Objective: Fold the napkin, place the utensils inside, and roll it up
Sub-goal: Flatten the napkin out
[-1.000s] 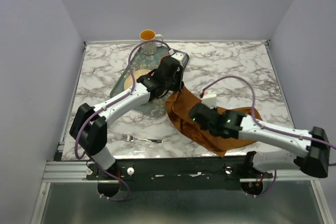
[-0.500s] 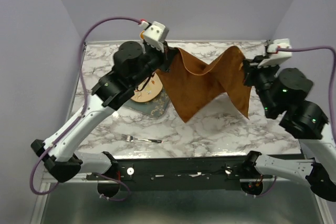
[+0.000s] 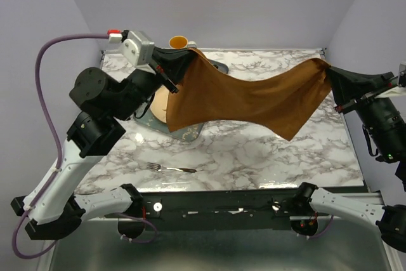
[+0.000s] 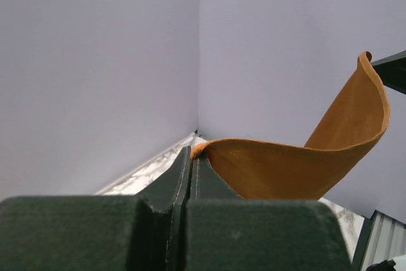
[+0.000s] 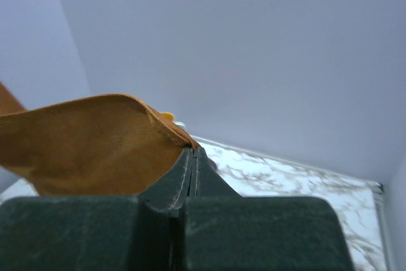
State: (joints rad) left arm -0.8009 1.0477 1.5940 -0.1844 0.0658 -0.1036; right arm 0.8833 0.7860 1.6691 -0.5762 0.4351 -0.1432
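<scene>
The rust-brown napkin [image 3: 247, 99] hangs stretched in the air between my two grippers, above the table. My left gripper [image 3: 184, 60] is shut on its left corner, seen up close in the left wrist view [image 4: 192, 152] with the napkin [image 4: 285, 169] curving away. My right gripper [image 3: 328, 68] is shut on the right corner; the right wrist view [image 5: 193, 150] shows the napkin [image 5: 82, 138] pinched at the tips. A silvery fork [image 3: 170, 168] lies on the marble near the front edge. Other cutlery is out of view.
A dark green patterned tray [image 3: 185, 131] with a tan plate [image 3: 160, 103] sits at the back left, partly hidden by the napkin and left arm. A mug with a yellow inside [image 3: 179, 42] stands at the back edge. Grey walls close in on three sides.
Both grippers have moved apart and up, pulling the napkin from a sagging drape into a wide stretched sheet. A second ago it lay crumpled on the table.
</scene>
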